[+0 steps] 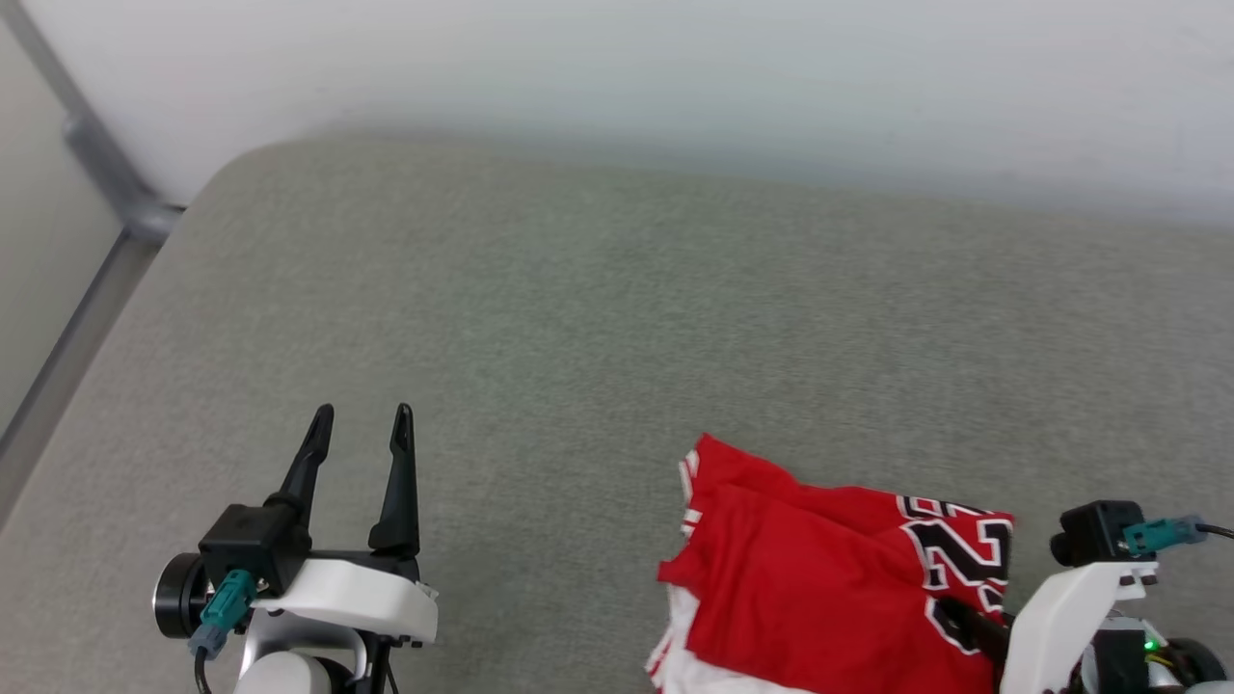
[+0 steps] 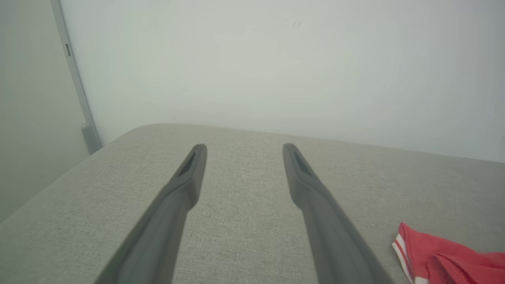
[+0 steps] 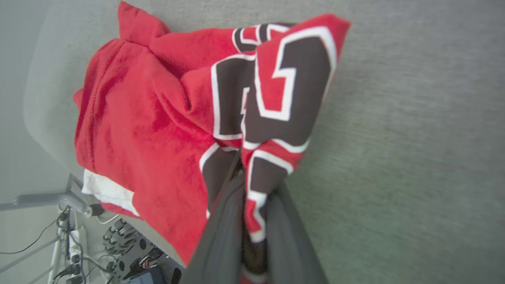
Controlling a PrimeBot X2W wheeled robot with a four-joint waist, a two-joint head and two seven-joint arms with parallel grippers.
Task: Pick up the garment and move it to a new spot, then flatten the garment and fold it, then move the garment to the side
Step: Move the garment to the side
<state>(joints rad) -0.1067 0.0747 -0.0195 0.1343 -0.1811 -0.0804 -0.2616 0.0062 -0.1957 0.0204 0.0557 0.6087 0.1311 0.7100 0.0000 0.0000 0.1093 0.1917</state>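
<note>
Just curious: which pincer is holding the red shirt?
The right pincer, shut on the numbered part of the shirt; the left pincer stands open, apart from it.

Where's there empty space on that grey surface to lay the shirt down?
The grey surface between the back wall and the jersey is bare, as is the part ahead of the open left gripper. It is crowded at the near right, where the right gripper pinches the jersey.

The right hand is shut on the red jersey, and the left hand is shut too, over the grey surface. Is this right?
Not fully: the left hand is open, fingers apart, as the left wrist view shows. It is over the grey surface, and the right hand is shut on the jersey.
</note>
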